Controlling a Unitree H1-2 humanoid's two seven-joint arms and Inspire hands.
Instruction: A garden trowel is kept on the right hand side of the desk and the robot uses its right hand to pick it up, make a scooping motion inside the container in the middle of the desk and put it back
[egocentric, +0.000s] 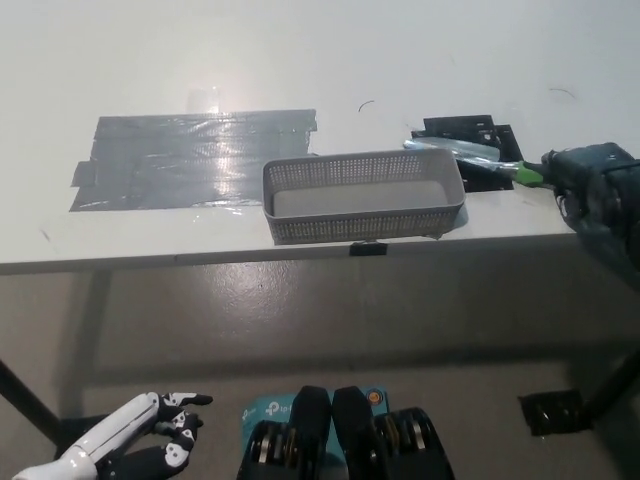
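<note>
Trowel (468, 156): silver blade, green-and-black handle. It lies across the right of the frame, its blade over a black mat (455, 126) and its tip just beside the upper right corner of the container. The handle runs down-right into the right hand. Whether the blade rests on the mat or is just clear of it cannot be told.

Right hand (585, 188): black, at the right edge of the frame and somewhat blurred. Its fingers appear wrapped round the handle end. Holding it that far back probably leaves the whole blade free to reach into the container.

Container (365, 218): grey perforated basket at centre frame, near the front edge of the bench (300, 50), with nothing visible inside. Its long side runs roughly along the trowel's line of approach.

Black mat: likely the trowel's marked home spot, and so the return point.

Grey tape patch (190, 160): upper left of the container, apparently flat on the bench and not in use.

Left hand (160, 440): white, at the lower left in front of the bench. Its fingers are loosely apart and hold nothing; it is resting out of the working area.

Stage, as judged: grasp made, scoop not yet begun.
</note>
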